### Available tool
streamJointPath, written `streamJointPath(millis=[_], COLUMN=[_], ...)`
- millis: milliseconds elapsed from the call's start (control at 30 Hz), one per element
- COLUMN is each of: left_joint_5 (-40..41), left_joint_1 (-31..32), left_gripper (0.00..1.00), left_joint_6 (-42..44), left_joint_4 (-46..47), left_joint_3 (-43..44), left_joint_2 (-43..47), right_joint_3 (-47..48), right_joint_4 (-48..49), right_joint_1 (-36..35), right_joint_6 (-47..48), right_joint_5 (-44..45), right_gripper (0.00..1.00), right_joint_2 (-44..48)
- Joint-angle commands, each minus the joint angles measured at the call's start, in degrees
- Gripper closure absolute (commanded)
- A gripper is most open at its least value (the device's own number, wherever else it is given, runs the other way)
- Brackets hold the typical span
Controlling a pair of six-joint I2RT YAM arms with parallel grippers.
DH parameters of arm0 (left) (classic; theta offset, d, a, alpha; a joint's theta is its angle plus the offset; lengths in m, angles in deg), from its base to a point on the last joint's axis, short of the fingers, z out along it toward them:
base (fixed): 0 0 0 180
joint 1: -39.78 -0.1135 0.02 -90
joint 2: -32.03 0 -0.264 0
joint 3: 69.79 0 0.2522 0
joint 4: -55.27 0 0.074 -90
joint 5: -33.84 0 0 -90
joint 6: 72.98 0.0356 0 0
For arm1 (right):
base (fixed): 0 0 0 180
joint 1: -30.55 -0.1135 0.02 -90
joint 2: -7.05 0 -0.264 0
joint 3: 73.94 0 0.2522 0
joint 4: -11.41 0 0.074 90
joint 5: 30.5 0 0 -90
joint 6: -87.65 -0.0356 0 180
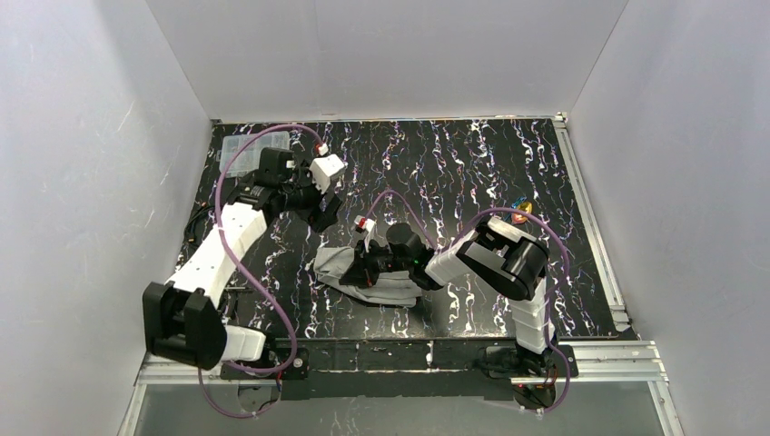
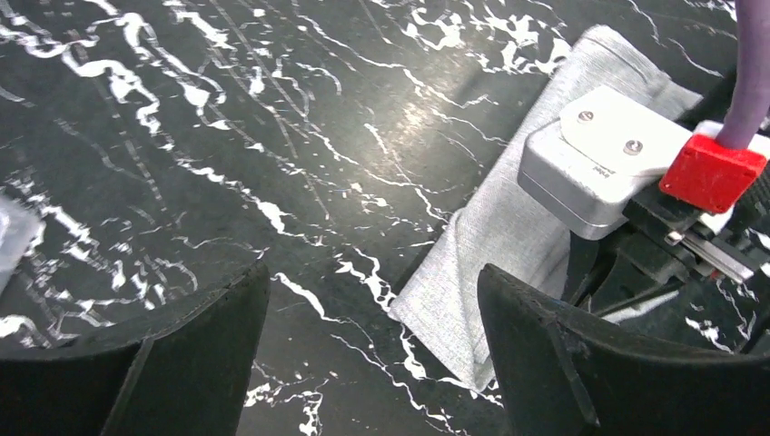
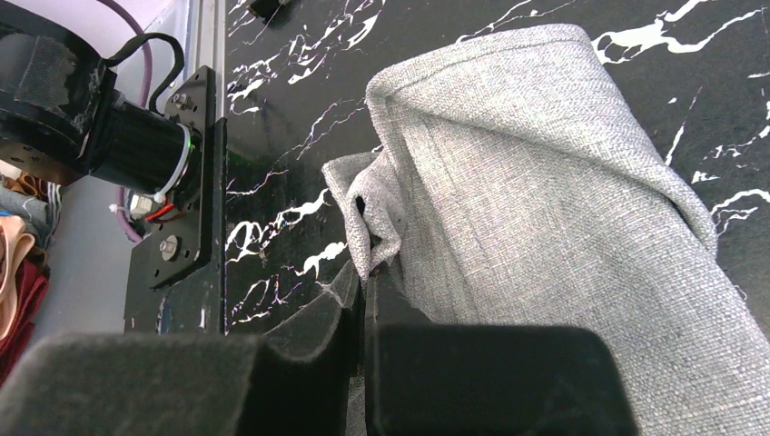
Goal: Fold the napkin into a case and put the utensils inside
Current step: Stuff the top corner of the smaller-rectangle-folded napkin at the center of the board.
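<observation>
The right gripper [image 3: 363, 304] pinches a bunched fold of the light-grey napkin [image 3: 545, 200], its black fingers closed tight on the cloth's edge. This is near the middle of the black, white-veined table [image 1: 454, 163], somewhat toward its near edge. The napkin lies there partly folded into a narrow, rumpled strip, with one layer rolled over the rest. It is not yet a flat case.

The left gripper [image 2: 372, 363] is held above the table just beyond the cloth's far-left end. Its jaws are spread wide, with nothing between its fingers [image 2: 182, 354].

The utensils [image 1: 521, 212], a small bright cluster showing blue and gold, sit outside the cloth near the table's right edge, well apart from the napkin. A clear plastic box [image 1: 257, 145] rests in the far-left corner.
</observation>
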Motion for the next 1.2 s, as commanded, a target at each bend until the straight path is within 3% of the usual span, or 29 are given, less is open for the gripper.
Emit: streamJointPath(millis=[0,133,367,600,967,1167], left_joint_5=[-11.7,-12.5,0.0,5.5,5.6,7.7], left_joint_1=[-1.0,0.3,7.4,9.7,10.7,10.7], left_gripper=[0.21,0.26,0.37,0.49,0.51,0.65], left_joint_6=[4.3,9.4,15.7,16.4,19.9,18.7], left_joint_4=[-8.8,-4.7,9.8,16.7,15.9,14.6], left_joint_3=[1.9,-6.8,-21.9,-24.8,-27.4,-25.9], left_joint_2=[-2.7,-0.3,6.2,5.1,4.6,2.5], right_joint_3=[1.4,1.1,1.0,1.6,2.5,2.4], right_joint_4=[3.8,4.4,6.4,7.2,8.4,10.8], right_joint_1=[0.3,0.6,1.5,1.8,2.7,3.8], right_joint_6=[-0.5,-1.2,-3.3,-4.2,-6.6,-9.9], right_joint_5=[-1.1,-1.2,-2.3,-3.4,-4.6,-5.2], right_gripper=[0.91,0.91,0.91,0.91,0.92,0.94], right_joint_2=[-0.7,-0.9,-2.1,-3.2,-5.0,-6.3])
